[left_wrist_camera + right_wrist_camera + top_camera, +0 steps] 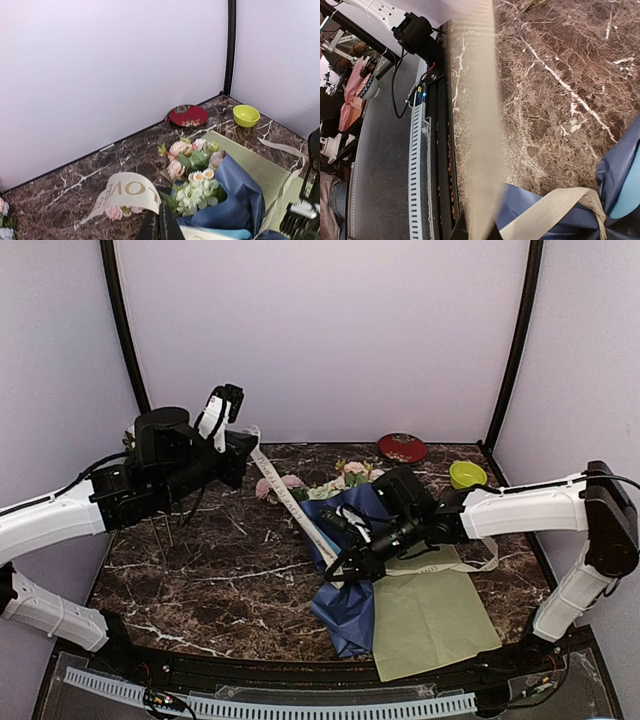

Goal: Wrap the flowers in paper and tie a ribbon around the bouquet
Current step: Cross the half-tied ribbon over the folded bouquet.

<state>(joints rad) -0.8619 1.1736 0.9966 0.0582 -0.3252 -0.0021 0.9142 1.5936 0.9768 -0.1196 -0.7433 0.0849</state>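
The bouquet lies mid-table, with pink and cream flowers sticking out of the dark blue paper. The beige ribbon stretches taut and diagonal over it between both grippers. My left gripper is shut on its far upper end. In the left wrist view the lettered ribbon loops out of the shut left gripper, beside the flowers and paper. My right gripper is shut on the near end. In the right wrist view the blurred ribbon runs from the right gripper, next to blue paper.
A yellow-green sheet lies under and right of the bouquet. A red dish and a lime bowl stand at the back right. A loose ribbon strand trails over the sheet. The table's front edge carries a cable tray.
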